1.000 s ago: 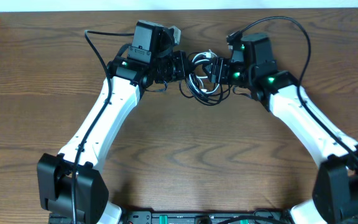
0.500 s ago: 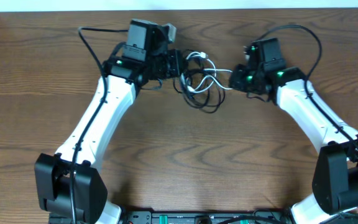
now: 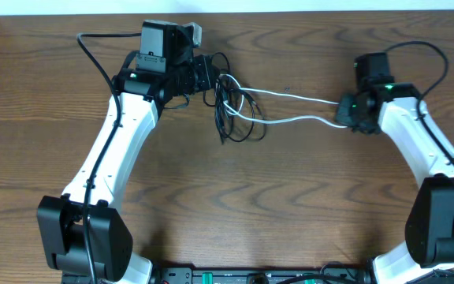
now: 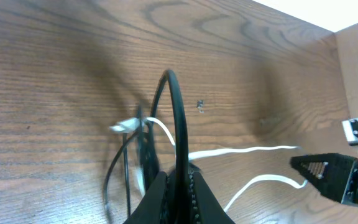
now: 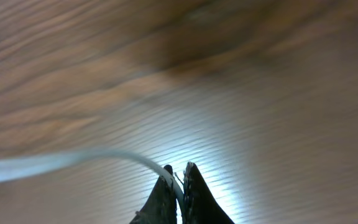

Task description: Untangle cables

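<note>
My left tool (image 3: pixel 208 76) grips the black cables (image 3: pixel 235 118) near the far edge of the counter (image 3: pixel 227 205), my right tool (image 3: pixel 344 113) pinches their white stretch (image 3: pixel 298 120) drawn toward the right edge; I'd judge it half done, with the loops tangled.

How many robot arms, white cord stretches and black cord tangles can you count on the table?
robot arms: 2, the left arm and the right arm
white cord stretches: 2, the upper one and the lower one, both running across to the right arm
black cord tangle: 1, by the left arm
Total: 5
</note>
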Motion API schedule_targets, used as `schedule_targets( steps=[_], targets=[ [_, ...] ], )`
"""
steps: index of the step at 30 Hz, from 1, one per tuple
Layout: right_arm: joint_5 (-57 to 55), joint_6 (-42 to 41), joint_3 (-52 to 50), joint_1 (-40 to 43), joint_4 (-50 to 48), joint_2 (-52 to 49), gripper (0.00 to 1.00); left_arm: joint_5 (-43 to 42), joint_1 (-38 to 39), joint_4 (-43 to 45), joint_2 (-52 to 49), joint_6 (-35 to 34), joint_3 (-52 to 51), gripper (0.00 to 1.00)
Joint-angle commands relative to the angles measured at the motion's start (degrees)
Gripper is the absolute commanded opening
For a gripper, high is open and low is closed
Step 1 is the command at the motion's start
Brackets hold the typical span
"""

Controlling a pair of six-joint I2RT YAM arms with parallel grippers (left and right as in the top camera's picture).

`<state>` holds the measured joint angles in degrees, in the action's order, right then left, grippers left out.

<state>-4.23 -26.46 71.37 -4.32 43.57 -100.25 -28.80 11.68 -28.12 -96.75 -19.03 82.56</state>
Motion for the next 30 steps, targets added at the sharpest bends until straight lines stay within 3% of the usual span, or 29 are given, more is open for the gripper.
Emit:
schedule_targets(
  steps=[1,8,10,11,12,13,14,15,19,24,30],
  targets=[
    [-5.68,0.35,0.72,3.67,0.2,0.87,0.01,0.96,-1.49,0.35,0.74,1.38,0.94,0.07],
    [-0.87,1.77,0.72,5.77,-0.63,0.87,0.01,-0.33,-1.49,0.15,0.74,1.2,0.94,0.07],
    [6.1,7.74,0.72,5.29,-2.97,0.87,0.1,-1.77,-1.46,0.2,0.74,1.18,0.94,0.08],
    [9.46,10.91,0.72,5.03,-4.02,0.87,0.22,-2.29,-1.4,0.22,0.74,1.18,0.94,0.07],
    [14.73,15.41,0.74,4.57,-5.42,0.87,0.57,-2.69,-1.31,0.22,0.74,1.11,0.94,0.08],
    [18.01,17.7,0.76,4.31,-6.21,0.94,0.77,-2.86,-1.27,0.24,0.74,0.81,0.94,0.07],
    [24.65,21.38,0.98,3.76,-7.65,1.03,0.91,-3.21,-1.22,0.39,0.74,-0.59,0.94,0.08],
    [26.73,22.25,1.09,3.52,-8.15,1.05,0.94,-3.21,-1.22,0.48,0.74,-1.64,0.94,0.08],
    [39.76,26.21,4.0,1.79,-9.94,1.92,0.97,-3.15,-1.25,2.56,0.74,-12.72,0.94,0.08],
    [48.02,26.27,7.78,-1.79,-10.84,2.75,0.96,-3.15,-1.27,6.49,0.74,-26.38,0.94,0.08],
    [44.41,24.83,7.89,-8.76,-14.86,2.73,0.95,-3.21,-1.27,7.28,0.74,-34.75,0.94,0.08]
  ],
)
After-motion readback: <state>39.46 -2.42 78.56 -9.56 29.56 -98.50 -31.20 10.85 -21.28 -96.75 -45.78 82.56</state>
